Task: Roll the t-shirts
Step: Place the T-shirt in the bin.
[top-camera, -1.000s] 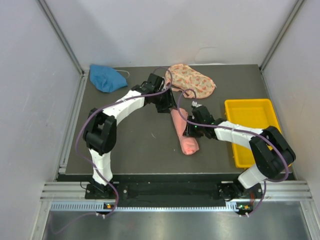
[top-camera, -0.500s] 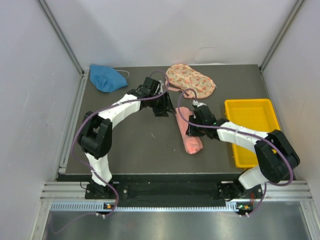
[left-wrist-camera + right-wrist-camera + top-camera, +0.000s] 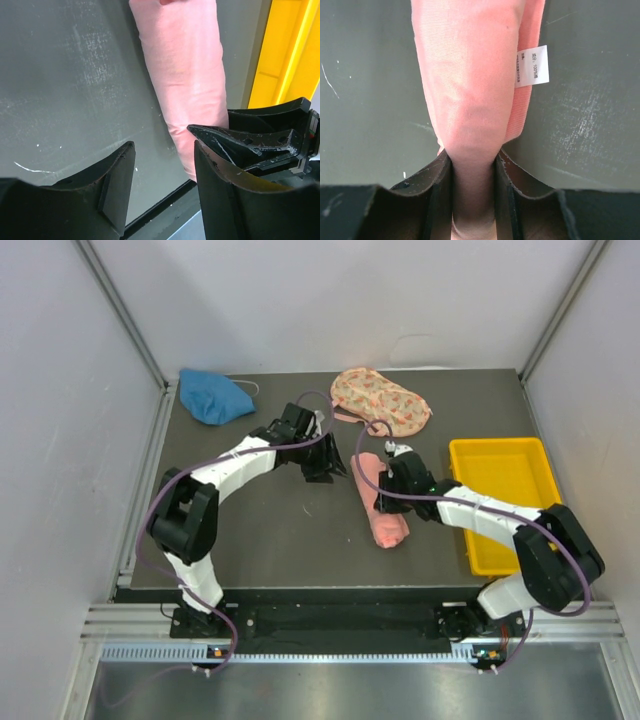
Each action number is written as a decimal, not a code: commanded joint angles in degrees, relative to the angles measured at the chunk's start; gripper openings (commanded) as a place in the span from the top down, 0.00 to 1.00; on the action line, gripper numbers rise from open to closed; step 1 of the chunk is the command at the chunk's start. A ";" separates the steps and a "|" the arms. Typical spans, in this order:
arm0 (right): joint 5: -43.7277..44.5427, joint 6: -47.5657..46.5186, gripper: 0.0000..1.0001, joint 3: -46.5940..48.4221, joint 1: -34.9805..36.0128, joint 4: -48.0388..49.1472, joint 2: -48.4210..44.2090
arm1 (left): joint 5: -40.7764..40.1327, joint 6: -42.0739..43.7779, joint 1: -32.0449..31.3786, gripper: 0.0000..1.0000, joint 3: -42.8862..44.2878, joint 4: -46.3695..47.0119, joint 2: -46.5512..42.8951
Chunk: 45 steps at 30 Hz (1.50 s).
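The salmon-pink t-shirt (image 3: 386, 521) lies rolled into a long tube on the dark mat, one end toward the table's front. My right gripper (image 3: 384, 490) is shut on the middle of the roll. In the right wrist view the roll (image 3: 470, 75) is squeezed between the gripper's (image 3: 472, 160) jaws, and its white label (image 3: 532, 66) hangs at the right. My left gripper (image 3: 325, 466) stands open and empty just left of the roll. Its wrist view shows bare mat between the gripper's (image 3: 164, 150) jaws and the roll (image 3: 185, 75) beyond. The blue t-shirt (image 3: 213, 395) and the floral t-shirt (image 3: 382, 400) lie crumpled at the back.
A yellow tray (image 3: 505, 500) stands at the right of the mat, close behind my right arm, and its wall (image 3: 295, 50) shows in the left wrist view. Grey walls enclose the mat on the left, right and back.
My left gripper has drawn a little toward the front, staying open beside the roll. The right gripper has shifted the pink roll slightly to the right, still shut on it.
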 commanded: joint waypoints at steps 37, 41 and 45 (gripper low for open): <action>2.41 -38.16 1.00 1.56 -26.76 -23.91 -48.33 | 7.32 -1.50 1.15 0.45 -14.30 11.31 -11.52; -8.13 -40.10 1.00 1.48 -39.68 -20.76 -45.52 | 9.61 -3.70 1.06 0.46 -16.06 12.73 -12.31; -13.07 -42.91 1.00 -0.80 -46.90 -17.06 -41.74 | 10.66 -3.88 1.06 0.45 -16.76 12.91 -13.46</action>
